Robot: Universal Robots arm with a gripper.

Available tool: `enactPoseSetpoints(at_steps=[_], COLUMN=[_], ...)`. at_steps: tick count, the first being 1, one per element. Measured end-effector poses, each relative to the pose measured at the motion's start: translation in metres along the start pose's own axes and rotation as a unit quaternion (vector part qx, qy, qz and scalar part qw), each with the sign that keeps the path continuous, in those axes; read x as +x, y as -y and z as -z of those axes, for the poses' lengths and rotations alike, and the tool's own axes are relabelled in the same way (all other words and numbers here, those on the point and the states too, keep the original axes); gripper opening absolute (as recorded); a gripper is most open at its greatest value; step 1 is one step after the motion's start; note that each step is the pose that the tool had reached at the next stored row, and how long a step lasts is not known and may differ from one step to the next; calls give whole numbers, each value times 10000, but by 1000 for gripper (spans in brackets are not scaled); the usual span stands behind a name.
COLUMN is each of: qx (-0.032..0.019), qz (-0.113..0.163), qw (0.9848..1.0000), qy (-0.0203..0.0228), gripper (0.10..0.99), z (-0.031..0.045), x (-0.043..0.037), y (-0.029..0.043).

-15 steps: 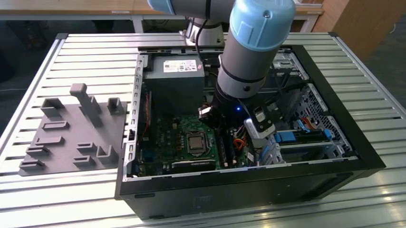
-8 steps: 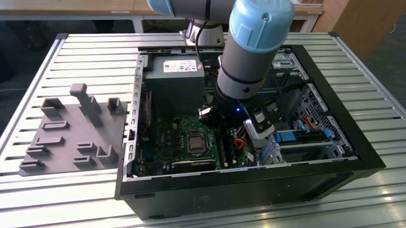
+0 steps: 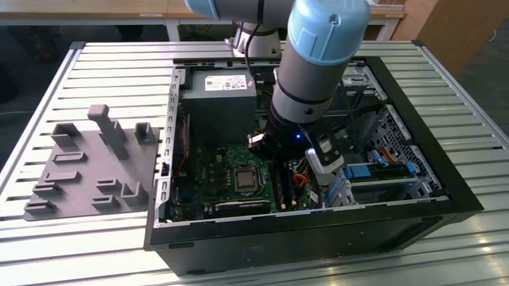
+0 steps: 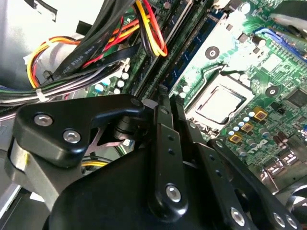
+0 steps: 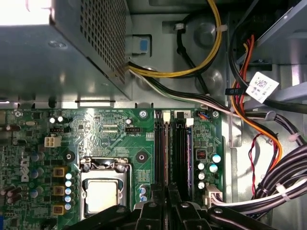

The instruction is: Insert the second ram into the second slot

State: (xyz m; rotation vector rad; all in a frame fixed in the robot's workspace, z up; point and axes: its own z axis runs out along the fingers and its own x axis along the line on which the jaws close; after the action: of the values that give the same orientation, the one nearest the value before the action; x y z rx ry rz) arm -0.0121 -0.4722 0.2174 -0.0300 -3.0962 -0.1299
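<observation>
My gripper (image 5: 167, 194) hangs low inside the open computer case (image 3: 445, 179), directly over the memory slots (image 5: 172, 148) beside the processor socket (image 5: 103, 191), its fingers (image 4: 165, 139) drawn nearly together around the edge of the second ram (image 5: 166, 158), which stands in the slots. Bundled cables (image 5: 273, 182) crowd one side, the power supply (image 3: 219, 98) sits behind, and a grey fixture tray (image 3: 87, 164) rests outside the case on the exterior view's left.

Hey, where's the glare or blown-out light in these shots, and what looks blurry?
First wrist view: a blown-out white patch on the power supply corner. Second wrist view: the gripper linkage looms close and soft, the motherboard brightly lit. Exterior view: the case interior is shadowed under the arm.
</observation>
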Motion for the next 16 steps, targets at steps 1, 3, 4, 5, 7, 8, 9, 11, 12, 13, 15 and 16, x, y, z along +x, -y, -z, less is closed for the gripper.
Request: enactPoseSetpoints(at_steps=[1,3,4,5,7,8,9,11,12,13,15,16], qx=[-2,-9,-11,-12,-15,-17,-17,-20,-19,-20,-19,-18], qz=[1,1,1,1,1,1,1,1,1,1,1,1], qw=[10000,10000,10000,10000,10000,10000,10000,10000,10000,10000,10000,10000], qy=[0,0,0,0,-1,0,-1,0,0,0,0,-1], gripper=[188,188,188,188,188,188,188,188,188,176,110,102], z=[8,18,23,32,58,68,80,83,84,83,79,75], x=[0,0,1,2,3,3,4,4,4,4,4,4], y=[-3,-8,-11,-13,-20,-25,-29,-33,-34,-35,-37,-38])
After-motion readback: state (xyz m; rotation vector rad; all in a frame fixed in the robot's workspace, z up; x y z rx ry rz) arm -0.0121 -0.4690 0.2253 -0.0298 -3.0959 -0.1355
